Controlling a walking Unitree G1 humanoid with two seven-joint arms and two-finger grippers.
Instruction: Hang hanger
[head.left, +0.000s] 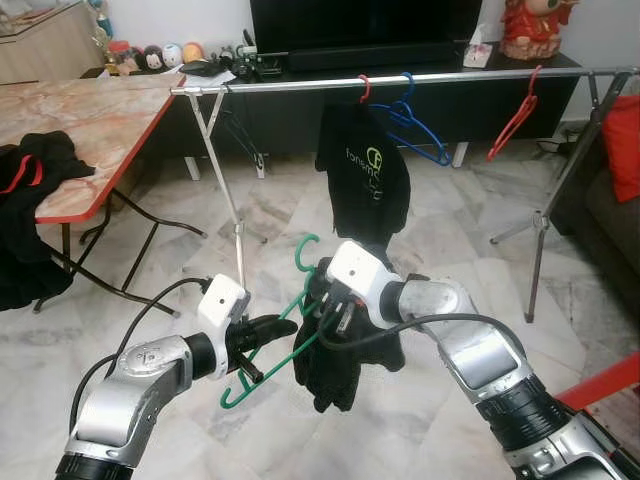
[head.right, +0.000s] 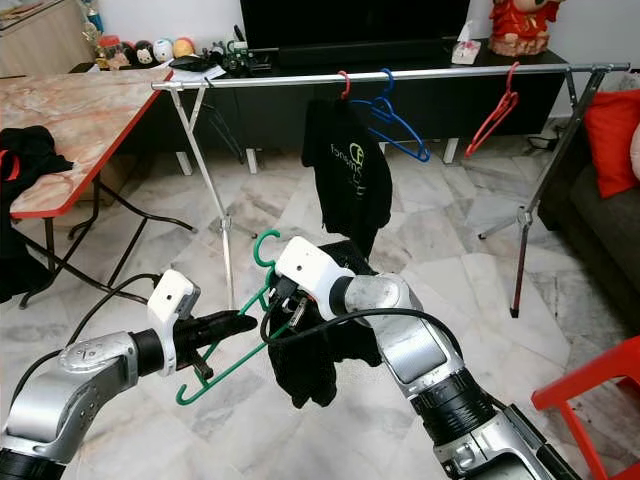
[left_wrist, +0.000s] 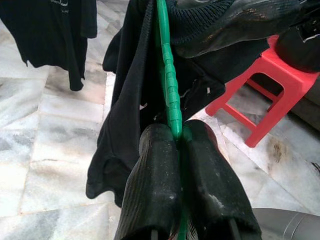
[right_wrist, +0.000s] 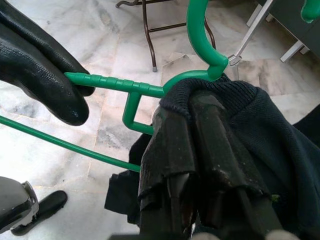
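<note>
Hanger (head.left: 262, 352), green, thin and light, is pinched tight by the left gripper (left_wrist: 176, 137); its dark, floppy shirt (head.right: 310, 365) is squeezed by the right gripper (right_wrist: 197, 107), below the rail (head.left: 400, 82).

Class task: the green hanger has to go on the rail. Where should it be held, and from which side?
Hold the green hanger at its neck, just under the hook, coming from below. The hook curves upward and must stay free for the rail. The right gripper holds the collar there; the left gripper pinches the ridged shoulder.
</note>
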